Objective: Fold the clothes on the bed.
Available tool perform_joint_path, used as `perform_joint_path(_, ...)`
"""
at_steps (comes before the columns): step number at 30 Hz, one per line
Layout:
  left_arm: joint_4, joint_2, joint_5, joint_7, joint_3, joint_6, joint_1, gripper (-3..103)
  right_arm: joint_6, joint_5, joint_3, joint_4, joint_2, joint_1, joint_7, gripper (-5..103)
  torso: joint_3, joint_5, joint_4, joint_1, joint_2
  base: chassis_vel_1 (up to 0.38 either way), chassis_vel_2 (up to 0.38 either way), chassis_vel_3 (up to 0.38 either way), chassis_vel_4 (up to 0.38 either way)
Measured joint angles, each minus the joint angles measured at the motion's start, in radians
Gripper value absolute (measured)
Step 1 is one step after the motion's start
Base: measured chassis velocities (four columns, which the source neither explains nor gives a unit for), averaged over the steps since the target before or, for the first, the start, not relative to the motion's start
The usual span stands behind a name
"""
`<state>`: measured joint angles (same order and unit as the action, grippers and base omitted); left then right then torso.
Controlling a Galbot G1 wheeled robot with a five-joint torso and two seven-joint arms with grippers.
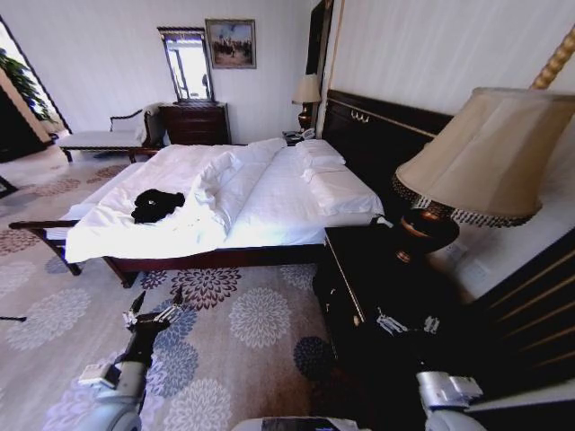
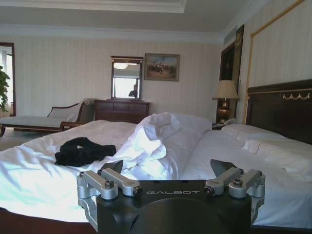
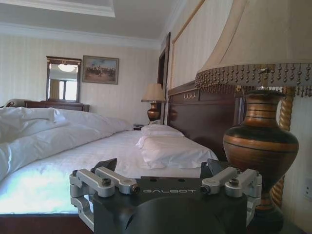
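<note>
Left tool (image 2: 165, 170): open, empty, short of bed (image 1: 269, 211).
Right tool (image 3: 161, 168): open, near lamp (image 1: 467, 180); may strike it.
T-shirt (image 1: 157, 206): crumpled, ten o'clock.

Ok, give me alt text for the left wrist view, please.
A crumpled black T-shirt lies on the white duvet of a large bed, beside a bunched-up fold of duvet. The open left gripper sits in the foreground, short of the bed, with a dark headboard alongside.
</note>
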<state>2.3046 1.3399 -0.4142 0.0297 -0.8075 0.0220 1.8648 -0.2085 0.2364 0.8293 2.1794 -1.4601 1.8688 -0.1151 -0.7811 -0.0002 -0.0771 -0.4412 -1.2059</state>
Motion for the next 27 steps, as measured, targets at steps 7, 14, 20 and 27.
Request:
perform_joint_path(7, -0.033, 0.012, 0.015, 0.000, 0.004, 0.012, -0.015, 100, 0.001, -0.009, -0.001, 0.011, 0.005, 0.007, -0.002, 100, 0.000, 0.0000, 0.0000, 0.000, 0.000, 0.000, 0.000, 0.000, 0.000)
perform_joint_path(14, -0.041, 0.022, 0.027, 0.000, 0.009, 0.021, -0.016, 100, 0.004, -0.020, -0.008, 0.024, -0.004, 0.016, -0.003, 100, 0.000, 0.0001, 0.0000, 0.000, 0.000, 0.000, 0.000, 0.000, 0.000)
perform_joint_path(20, -0.040, 0.026, 0.027, 0.000, 0.008, 0.021, -0.015, 100, 0.004, -0.026, -0.011, 0.024, -0.006, 0.016, -0.004, 100, 0.000, 0.0001, 0.0000, 0.000, 0.000, 0.000, 0.000, 0.000, 0.000)
perform_joint_path(27, -0.036, 0.033, 0.027, 0.000, 0.007, 0.024, -0.008, 100, 0.005, -0.033, -0.013, 0.026, -0.010, 0.020, -0.005, 100, 0.000, 0.0001, 0.0000, 0.000, 0.000, 0.000, 0.000, 0.000, 0.000)
